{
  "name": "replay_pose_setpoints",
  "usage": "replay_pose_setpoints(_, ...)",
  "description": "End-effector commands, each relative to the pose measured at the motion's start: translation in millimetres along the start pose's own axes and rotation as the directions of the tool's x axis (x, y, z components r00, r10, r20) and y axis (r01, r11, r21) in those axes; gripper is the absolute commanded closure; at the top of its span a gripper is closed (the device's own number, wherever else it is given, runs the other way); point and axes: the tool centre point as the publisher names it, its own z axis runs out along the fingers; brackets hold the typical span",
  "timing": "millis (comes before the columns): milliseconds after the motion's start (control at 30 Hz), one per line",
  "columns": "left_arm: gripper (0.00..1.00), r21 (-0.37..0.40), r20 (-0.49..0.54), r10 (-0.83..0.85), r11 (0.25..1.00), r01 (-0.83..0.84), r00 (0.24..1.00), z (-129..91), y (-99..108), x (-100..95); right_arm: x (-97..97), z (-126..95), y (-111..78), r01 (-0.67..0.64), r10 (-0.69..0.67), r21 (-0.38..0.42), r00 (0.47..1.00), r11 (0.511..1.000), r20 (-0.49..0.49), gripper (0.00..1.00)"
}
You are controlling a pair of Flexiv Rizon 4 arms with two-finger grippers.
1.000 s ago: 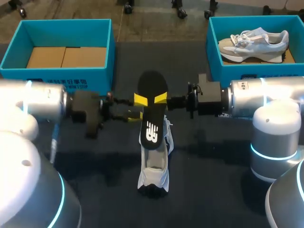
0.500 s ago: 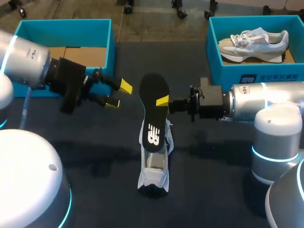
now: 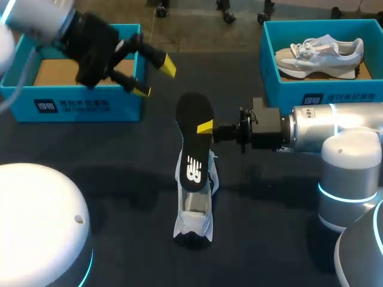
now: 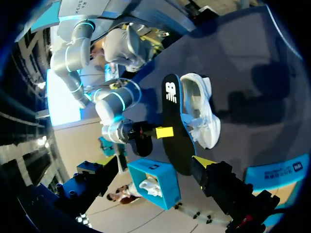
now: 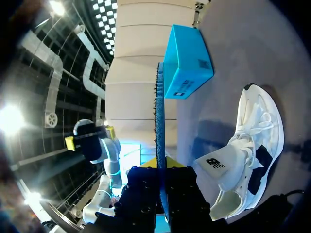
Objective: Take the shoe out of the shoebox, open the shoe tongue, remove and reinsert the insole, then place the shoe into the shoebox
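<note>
Black insole (image 3: 192,140) — pinched by right claw (image 3: 203,127) | one end at white shoe (image 3: 194,209) | left claw (image 3: 155,78) — spread

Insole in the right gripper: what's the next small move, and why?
Probably ease the insole down into the shoe with the right gripper: it is out, its lower end over the shoe's opening, and the left gripper is open, away by the box.

The right gripper (image 3: 203,127) clamps the black insole (image 3: 194,116) above the white shoe (image 3: 192,210); the left gripper (image 3: 155,78) hangs aside, jaws spread.
</note>
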Motion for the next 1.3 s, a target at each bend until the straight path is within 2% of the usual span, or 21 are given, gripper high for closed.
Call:
replay_pose_setpoints(33, 0.00, 0.204, -0.288, 0.001, 0.977, 0.060, 0.958, 6, 23, -13.7, -0.2, 2, -0.3, 0.000, 0.000, -0.002, 1.000, 1.000, 0.002, 1.00)
replay_pose_setpoints(133, 0.00, 0.258, -0.364, 0.007, 0.961, 0.093, 0.931, 15, 29, -19.4, -0.2, 2, -0.3, 0.000, 0.000, -0.002, 1.000, 1.000, 0.002, 1.00)
replay_pose_setpoints(367, 0.00, 0.310, -0.528, 0.033, 0.938, 0.157, 0.849, 38, 39, -29.1, -0.2, 2, -0.3, 0.000, 0.000, -0.002, 1.000, 1.000, 0.002, 1.00)
replay_pose_setpoints(500, 0.00, 0.352, -0.582, 0.044, 0.914, 0.202, 0.812, 50, 43, -32.0, -0.2, 2, -0.3, 0.000, 0.000, -0.002, 1.000, 1.000, 0.002, 1.00)
replay_pose_setpoints(700, 0.00, 0.360, -0.653, 0.008, 0.883, 0.300, 0.757, 64, 45, -36.7, -0.2, 2, -0.3, 0.000, 0.000, -0.002, 1.000, 1.000, 0.002, 1.00)
replay_pose_setpoints(1000, 0.00, 0.297, -0.707, -0.041, 0.889, 0.348, 0.706, 61, 36, -33.0, -0.2, 2, -0.3, 0.000, 0.000, -0.002, 1.000, 1.000, 0.002, 1.00)
replay_pose_setpoints(1167, 0.00, 0.234, -0.720, -0.076, 0.909, 0.345, 0.689, 55, 32, -29.5, -0.2, 2, -0.3, 0.000, 0.000, -0.002, 1.000, 1.000, 0.002, 1.00)
replay_pose_setpoints(1233, 0.00, 0.217, -0.702, -0.092, 0.917, 0.335, 0.707, 53, 31, -29.4, -0.2, 2, -0.3, 0.000, 0.000, -0.002, 1.000, 1.000, 0.002, 1.00)
replay_pose_setpoints(1300, 0.00, 0.214, -0.632, -0.107, 0.928, 0.306, 0.767, 49, 31, -29.5, -0.2, 2, -0.3, 0.000, 0.000, -0.002, 1.000, 1.000, 0.002, 1.00)
